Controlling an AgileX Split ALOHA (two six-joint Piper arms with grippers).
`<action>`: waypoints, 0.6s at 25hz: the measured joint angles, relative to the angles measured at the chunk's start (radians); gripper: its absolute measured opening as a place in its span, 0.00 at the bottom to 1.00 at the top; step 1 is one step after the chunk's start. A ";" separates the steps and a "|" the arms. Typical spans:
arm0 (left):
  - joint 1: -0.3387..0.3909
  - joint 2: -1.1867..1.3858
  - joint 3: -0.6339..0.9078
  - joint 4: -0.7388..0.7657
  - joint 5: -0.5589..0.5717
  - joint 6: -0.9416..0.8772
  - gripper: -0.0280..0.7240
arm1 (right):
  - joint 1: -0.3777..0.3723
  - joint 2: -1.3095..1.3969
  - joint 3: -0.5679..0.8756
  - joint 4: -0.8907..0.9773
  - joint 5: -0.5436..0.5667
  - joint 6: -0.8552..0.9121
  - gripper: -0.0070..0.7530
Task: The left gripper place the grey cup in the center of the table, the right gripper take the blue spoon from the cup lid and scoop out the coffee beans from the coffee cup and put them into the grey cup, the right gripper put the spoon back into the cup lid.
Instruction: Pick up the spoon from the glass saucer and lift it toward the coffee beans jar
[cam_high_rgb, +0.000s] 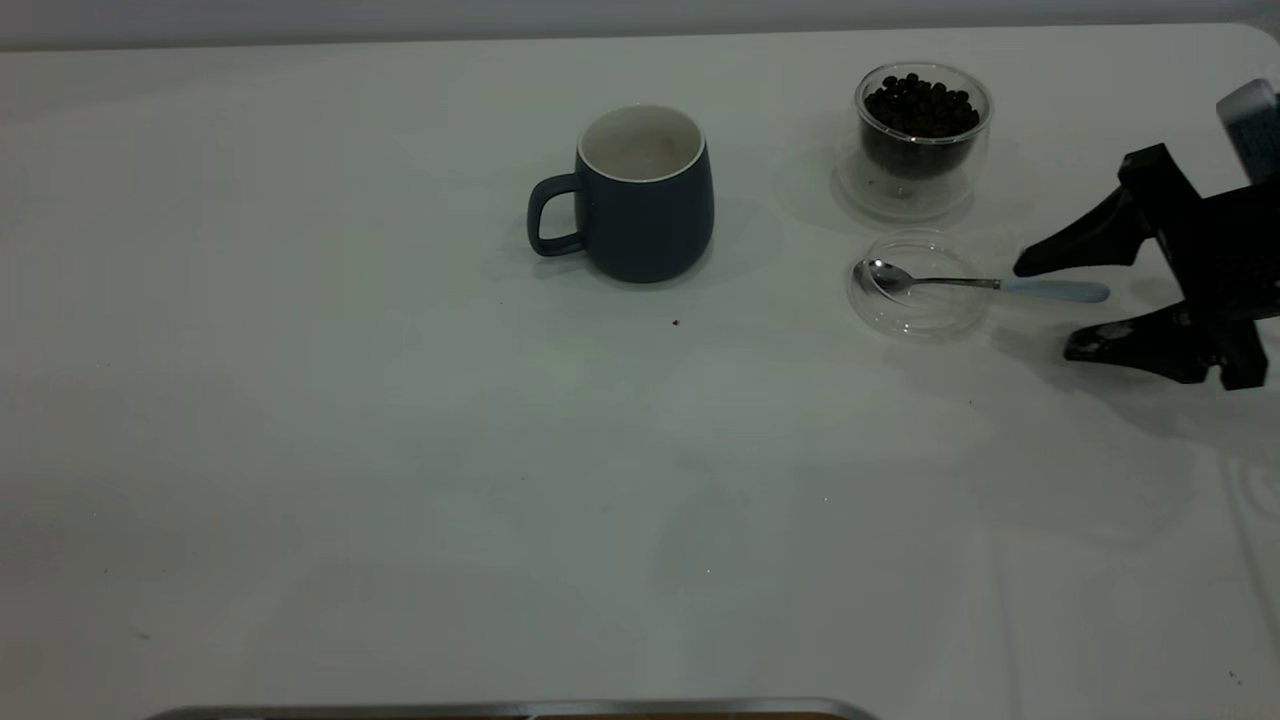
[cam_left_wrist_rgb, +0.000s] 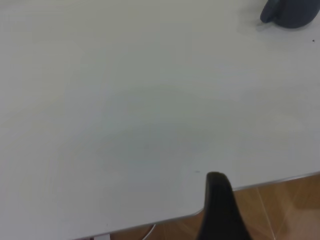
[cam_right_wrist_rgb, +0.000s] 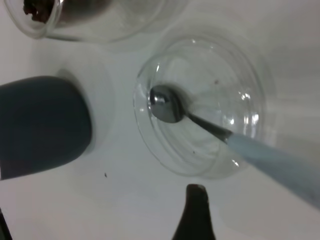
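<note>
Nearest the camera the table (cam_high_rgb: 400, 480) lies bare — wide open room along its front edge. Going left to right: the grey cup (cam_high_rgb: 640, 195) stands upright mid-table, handle leftward; then the cup lid (cam_high_rgb: 918, 285) holding the blue spoon (cam_high_rgb: 985, 285), with the coffee cup (cam_high_rgb: 920, 135) of coffee beans (cam_high_rgb: 920, 105) behind. My right gripper (cam_high_rgb: 1040, 305) is spread wide and empty, astride the handle's tip. My left gripper (cam_left_wrist_rgb: 220, 210) at the table edge is spread open.
</note>
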 joint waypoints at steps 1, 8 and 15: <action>0.000 0.000 0.000 0.000 0.000 0.000 0.78 | 0.000 0.011 -0.010 0.000 0.009 -0.007 0.91; 0.000 0.000 0.000 0.000 0.000 0.002 0.78 | 0.000 0.045 -0.048 0.000 0.046 -0.059 0.79; 0.000 0.000 0.000 0.000 0.000 0.002 0.78 | -0.001 0.045 -0.052 0.000 0.048 -0.095 0.54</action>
